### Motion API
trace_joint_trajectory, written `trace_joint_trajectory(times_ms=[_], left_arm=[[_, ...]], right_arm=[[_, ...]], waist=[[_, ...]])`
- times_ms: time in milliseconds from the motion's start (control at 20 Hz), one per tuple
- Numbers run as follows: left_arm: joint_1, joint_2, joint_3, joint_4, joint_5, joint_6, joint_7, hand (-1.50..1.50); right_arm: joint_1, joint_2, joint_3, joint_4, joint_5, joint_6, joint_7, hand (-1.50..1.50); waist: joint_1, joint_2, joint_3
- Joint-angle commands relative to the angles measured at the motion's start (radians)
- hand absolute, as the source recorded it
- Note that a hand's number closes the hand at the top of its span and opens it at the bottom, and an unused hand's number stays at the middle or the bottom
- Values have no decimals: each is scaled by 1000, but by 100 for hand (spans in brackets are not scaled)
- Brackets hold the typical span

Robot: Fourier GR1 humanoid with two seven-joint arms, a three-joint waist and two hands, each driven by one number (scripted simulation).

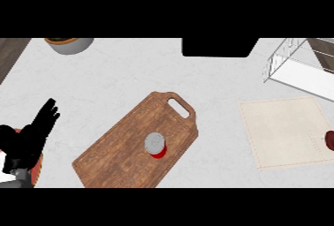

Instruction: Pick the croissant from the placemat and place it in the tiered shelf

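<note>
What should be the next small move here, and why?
Probably bring the right hand into view toward the placemat: no hand is near it, and only the left hand shows, open, resting at the left edge. A dark red-brown object lies at the placemat's right edge, cut off by the frame; it may be the croissant. The tiered shelf stands just beyond the placemat.

One head view, looking steeply down at the bench (117, 75).
It takes in the board (124, 145) at centre, the placemat (284, 132) and shelf (294, 66) at the right edge, and a robot hand (36, 132) at lower left.
</note>
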Motion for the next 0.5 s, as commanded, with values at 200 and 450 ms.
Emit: trace_joint_trajectory(times_ms=[200,450], left_arm=[[28,17,33,7,27,-48,-21,0],[11,-14,17,29,-18,-12,-37,0]], right_arm=[[-52,-41,-7,250,63,-92,-59,-150],[-60,-36,-21,352,66,-175,-205,-150]], waist=[[6,1,0],[1,1,1]])
